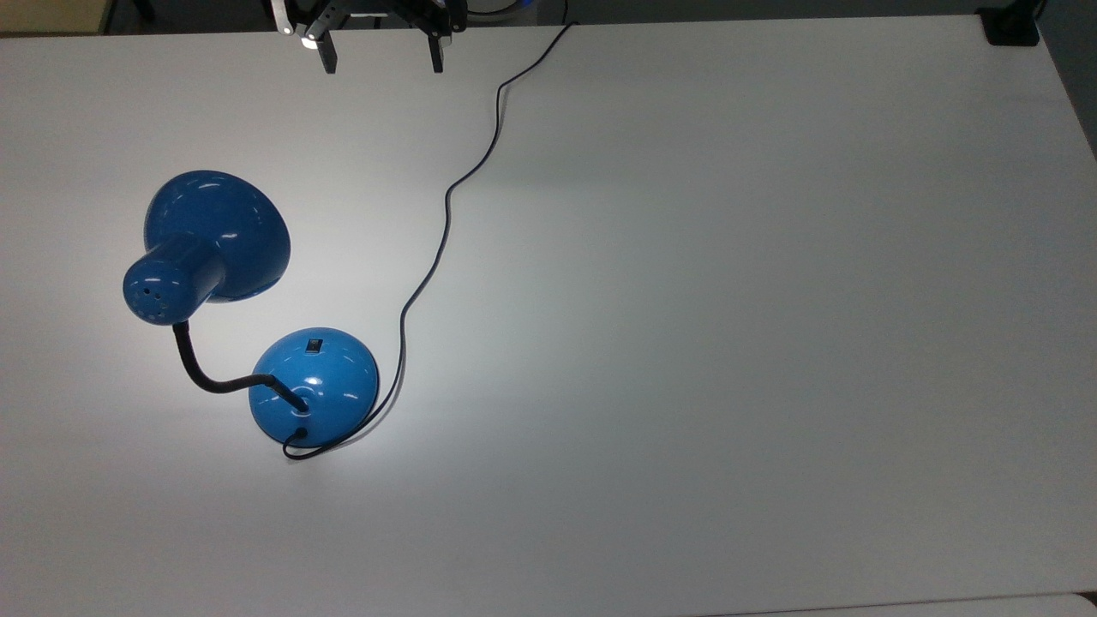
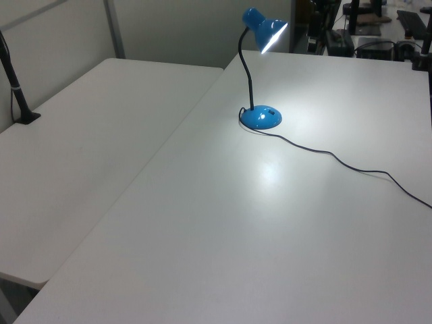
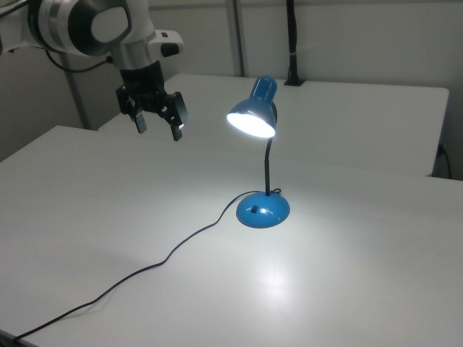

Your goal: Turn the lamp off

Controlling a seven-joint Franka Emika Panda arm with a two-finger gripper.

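The pincer [image 1: 381, 58] hangs above the bench [image 1: 728, 300] near its far edge in the top view, its two fingers spread wide with nothing between them and touching nothing. The lamp [image 1: 314, 387] stands lit toward the top view's left side of the bench, well apart from the pincer; its shade [image 3: 252, 120] glows, and a small black switch [image 1: 314, 346] sits on the domed base. Its thin cord [image 1: 446, 206] trails to the far edge. No readable writing shows.
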